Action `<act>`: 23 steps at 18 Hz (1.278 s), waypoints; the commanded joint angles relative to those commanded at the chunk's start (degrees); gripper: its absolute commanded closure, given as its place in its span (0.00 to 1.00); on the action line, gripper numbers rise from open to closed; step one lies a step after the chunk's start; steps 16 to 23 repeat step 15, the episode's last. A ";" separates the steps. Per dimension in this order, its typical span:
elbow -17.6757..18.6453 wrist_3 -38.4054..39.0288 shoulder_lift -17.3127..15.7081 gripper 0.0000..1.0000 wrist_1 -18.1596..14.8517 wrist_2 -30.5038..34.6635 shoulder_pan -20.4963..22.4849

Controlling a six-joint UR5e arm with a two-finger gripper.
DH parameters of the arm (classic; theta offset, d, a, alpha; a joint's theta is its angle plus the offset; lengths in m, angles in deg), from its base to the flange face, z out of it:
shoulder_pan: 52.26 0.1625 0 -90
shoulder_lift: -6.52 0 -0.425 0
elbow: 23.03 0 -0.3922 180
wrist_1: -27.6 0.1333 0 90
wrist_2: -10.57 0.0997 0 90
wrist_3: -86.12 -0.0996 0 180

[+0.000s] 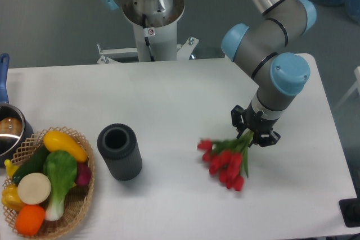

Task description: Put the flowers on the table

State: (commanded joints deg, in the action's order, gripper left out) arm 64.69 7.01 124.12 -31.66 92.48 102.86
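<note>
The flowers (pixel 224 161), a small bunch of red tulip buds with green stems, hang at the right of the white table (pixel 169 99), buds pointing down and left. My gripper (pixel 251 134) is shut on the green stems, directly above and to the right of the buds. The buds are at or just above the tabletop; I cannot tell whether they touch it. The fingertips are partly hidden by the stems and leaves.
A dark grey cylindrical vase (pixel 119 151) stands left of the flowers. A wicker basket (pixel 79 206) of colourful vegetables sits at the front left corner. A metal pot (pixel 8 130) with a blue handle is at the left edge. The arm's base (pixel 152 15) stands behind the table.
</note>
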 joint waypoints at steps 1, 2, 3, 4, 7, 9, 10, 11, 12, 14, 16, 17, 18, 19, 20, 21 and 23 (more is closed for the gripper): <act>-0.17 0.09 0.00 0.00 1.58 0.00 0.53; -0.26 0.09 -0.09 0.00 2.82 0.26 1.40; -0.61 -0.09 -0.17 0.00 3.27 0.44 2.19; -0.70 -0.17 -0.44 0.00 3.36 0.70 3.33; -1.93 -2.19 -0.53 0.00 3.80 0.70 7.29; -2.81 -6.13 -0.18 0.00 3.80 0.70 8.00; -3.33 -8.85 0.09 0.00 3.71 0.97 8.35; -3.69 -10.70 0.18 0.00 3.45 1.49 8.96; -3.95 -11.51 0.26 0.00 3.45 2.10 9.32; -4.13 -11.60 0.70 0.00 3.53 2.37 10.02; -4.57 -11.69 1.14 0.00 3.53 2.37 10.02; -4.57 -11.69 1.14 0.00 3.53 2.37 10.02; -4.57 -11.69 1.14 0.00 3.53 2.37 10.02; -4.57 -11.69 1.14 0.00 3.53 2.37 10.02; -4.57 -11.69 1.14 0.00 3.53 2.37 10.02; -4.57 -11.69 1.14 0.00 3.53 2.37 10.02; -4.57 -11.69 1.14 0.00 3.53 2.37 10.02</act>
